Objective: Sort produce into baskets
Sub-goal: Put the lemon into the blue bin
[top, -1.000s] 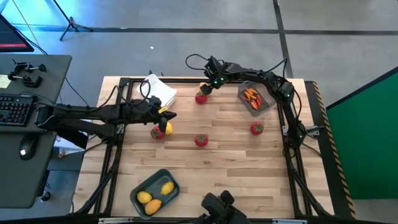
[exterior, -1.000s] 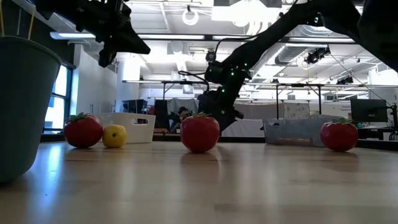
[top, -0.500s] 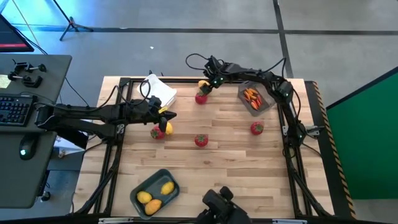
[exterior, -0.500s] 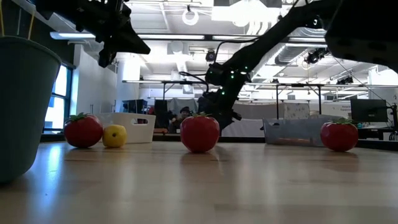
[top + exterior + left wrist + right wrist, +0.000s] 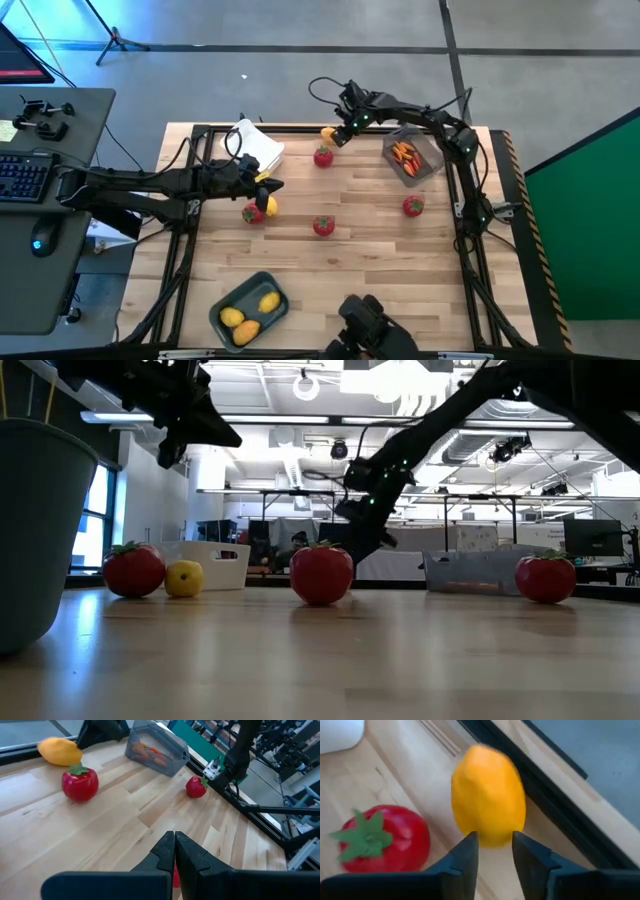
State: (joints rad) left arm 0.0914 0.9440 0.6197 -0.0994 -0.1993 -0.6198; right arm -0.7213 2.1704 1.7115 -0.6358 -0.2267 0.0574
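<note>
A yellow-orange oval fruit lies on the table by its far edge. A red fruit sits just nearer. My right gripper slants down at the yellow fruit from the right. Its fingers are a narrow gap apart, with their tips at the fruit's end. My left gripper hangs shut above a red fruit and a yellow fruit at the table's left. My right gripper has its two fingertips on either side of the yellow fruit's end that faces them. I cannot tell whether they touch it. The fruit rests on the table.
The dark bin with orange-red pieces stands at the far right. The white bin is at the far left. The grey-blue bin with yellow fruits is at the near left. Two more red fruits lie mid-table.
My right gripper has drawn back a little toward the table's far right. This has uncovered the yellow fruit, which it hid a second ago. My left arm has kept still.
</note>
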